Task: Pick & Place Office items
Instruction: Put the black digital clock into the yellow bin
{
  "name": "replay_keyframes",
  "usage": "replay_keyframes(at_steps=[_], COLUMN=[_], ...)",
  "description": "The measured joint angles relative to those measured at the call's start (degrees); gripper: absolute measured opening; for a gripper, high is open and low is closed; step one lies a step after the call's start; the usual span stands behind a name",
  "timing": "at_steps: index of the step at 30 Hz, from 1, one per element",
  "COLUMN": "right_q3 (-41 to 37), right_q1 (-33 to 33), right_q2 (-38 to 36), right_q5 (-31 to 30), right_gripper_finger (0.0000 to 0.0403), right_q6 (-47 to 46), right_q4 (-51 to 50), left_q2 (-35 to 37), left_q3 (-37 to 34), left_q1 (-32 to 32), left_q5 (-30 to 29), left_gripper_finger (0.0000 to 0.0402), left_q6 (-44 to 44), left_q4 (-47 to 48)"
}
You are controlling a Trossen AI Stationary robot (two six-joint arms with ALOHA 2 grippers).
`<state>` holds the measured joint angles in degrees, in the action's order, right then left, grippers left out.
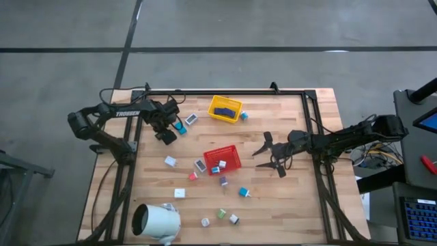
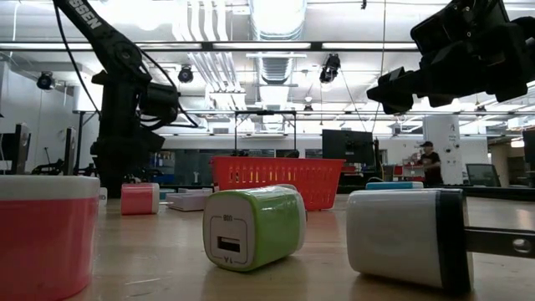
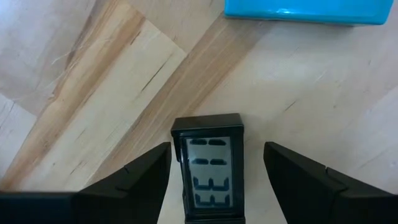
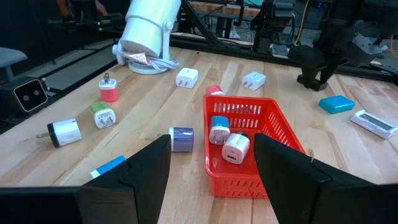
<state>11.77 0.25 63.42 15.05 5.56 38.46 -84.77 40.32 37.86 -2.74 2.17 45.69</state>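
The left gripper (image 3: 217, 180) hangs low over the pale wooden table (image 3: 93, 93) at the upper left of the overhead frame, its two dark fingers (image 3: 134, 177) spread apart with nothing clamped between them. Directly in the gap lies a small black rectangular timer with a grey digit display (image 3: 208, 168), flat on the wood, touching neither finger. Its long axis runs along the direction the wrist camera looks, parallel to the fingers, so the jaws straddle its narrow width; a straight descent and a squeeze across the short sides looks like what the pickup calls for, and the piece sits slightly toward one finger, so that finger may touch first and nudge it. Just beyond it, at the top edge of the wrist picture, lies a flat teal rectangular block (image 3: 305, 11), close enough that the fingertips could clip it if the approach drifts forward. In the overhead frame the timer (image 1: 168, 137) is at the left gripper's (image 1: 166, 134) tip, well apart from the yellow plastic tray (image 1: 235, 117) at upper centre and the red mesh basket (image 1: 232, 151) at mid-frame, which already holds two small charger blocks (image 4: 227, 140). The right gripper (image 1: 270, 155) hovers just right of the red basket, its fingers also splayed wide and empty; it is far from the timer, so this piece belongs to the left arm. Other small blocks lie scattered across the lower half of the table near a large white cylinder (image 1: 156, 222).
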Motion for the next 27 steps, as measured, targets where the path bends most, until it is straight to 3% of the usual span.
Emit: replay_keyframes(at_steps=[12,27], right_q3=[0.0,0.0], right_q1=[0.0,0.0], right_q2=[0.0,0.0], right_q5=[0.0,0.0], right_gripper_finger=[0.0224,0.0224], right_q6=[-0.4,-0.4], right_q4=[0.0,0.0], left_q2=[0.5,0.8], left_q3=[0.7,0.7], left_q1=[0.0,-0.2], left_q5=[-2.2,-0.9], left_gripper_finger=[0.0264,0.0254], left_q6=[0.9,1.3], left_q4=[3.5,3.3])
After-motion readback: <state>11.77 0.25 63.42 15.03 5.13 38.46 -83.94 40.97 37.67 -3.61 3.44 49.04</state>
